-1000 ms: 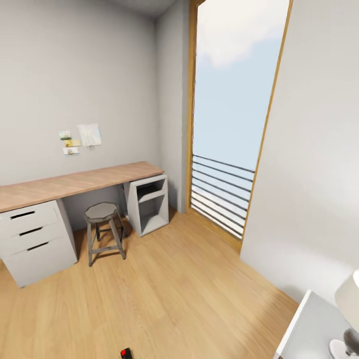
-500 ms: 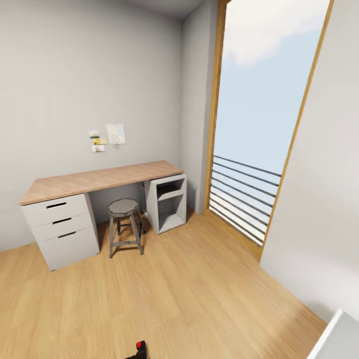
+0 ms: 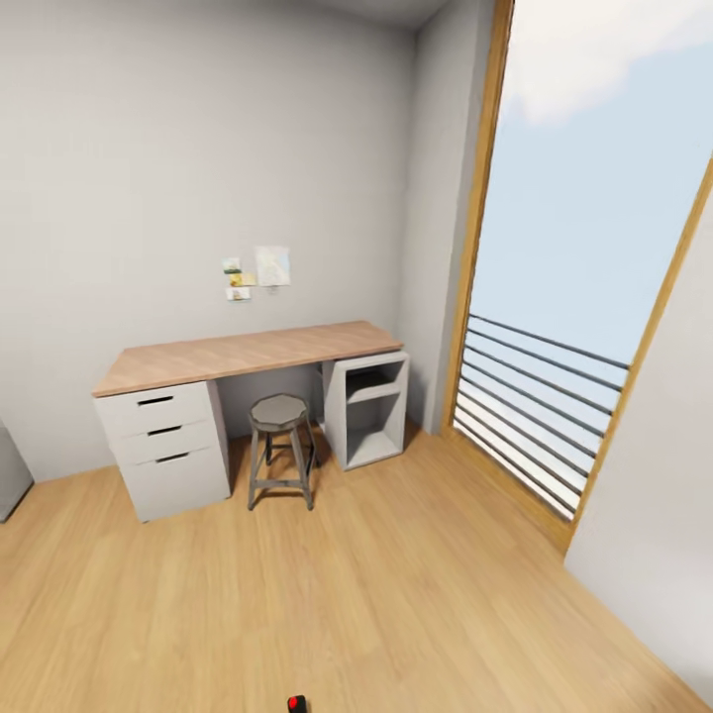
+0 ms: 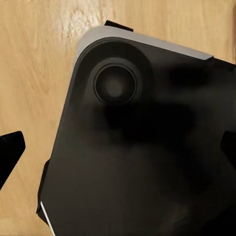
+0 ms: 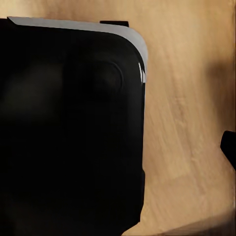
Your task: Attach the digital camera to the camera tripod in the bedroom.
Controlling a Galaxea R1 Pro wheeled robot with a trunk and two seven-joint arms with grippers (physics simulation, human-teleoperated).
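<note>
The digital camera (image 3: 296,704) shows at the lower edge of the head view, its red dot visible above the floor (image 3: 396,594). Whether either tool is spread or pressed together, I cannot tell. No tripod is visible near the counter (image 3: 248,352), so the robot should turn slowly and search for it.

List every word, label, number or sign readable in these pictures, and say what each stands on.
No text can be read anywhere.
The small paper notes pinned to the pale grey wall above the wood-topped grey desk: print too small and blurred to read.
The three grey desk drawers, the round grey metal stool and the black rounded robot base seen by the wrist views: no lettering shows.
</note>
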